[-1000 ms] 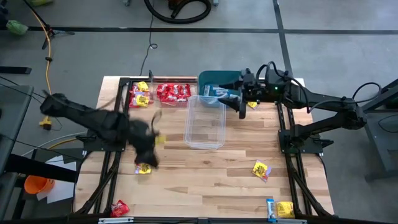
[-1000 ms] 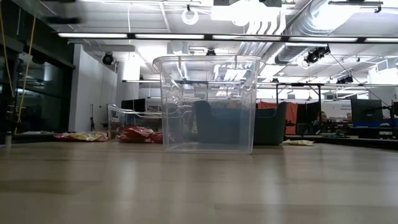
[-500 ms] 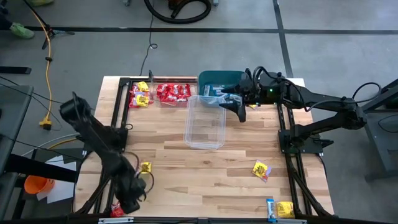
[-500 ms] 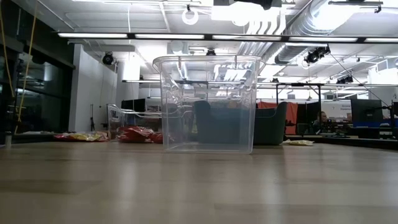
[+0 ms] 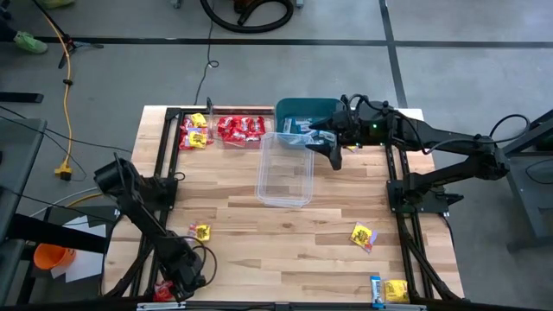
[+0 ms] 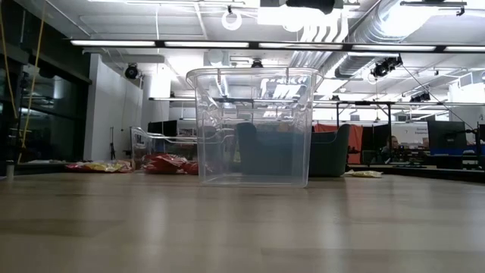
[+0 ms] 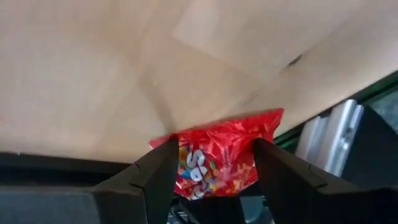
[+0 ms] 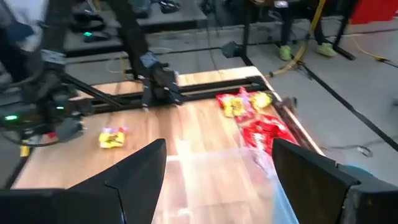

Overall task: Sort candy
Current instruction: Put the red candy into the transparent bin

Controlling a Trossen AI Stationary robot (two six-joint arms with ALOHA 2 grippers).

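Our left gripper [image 5: 184, 285] sits at the table's [image 5: 259, 233] near left corner, its fingers [image 7: 163, 176] either side of a candy packet [image 7: 219, 155] lying on the wood; another packet [image 5: 202, 231] lies just beyond it; our right gripper [image 5: 333, 154] hangs at the far side, over the clear tub's [image 5: 285, 169] far right corner, the bin [image 5: 302, 111] just behind it; a heap of packets [image 5: 240, 129] lies to that gripper's left.

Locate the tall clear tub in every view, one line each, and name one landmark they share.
High view: the clear tub stands mid-table, just in front of the teal bin.
Low view: it stands at picture centre, the teal bin dark behind it.
Left wrist view: not in it.
Right wrist view: only its rim shows, low in the picture.
Shared landmark: the red candy pile.
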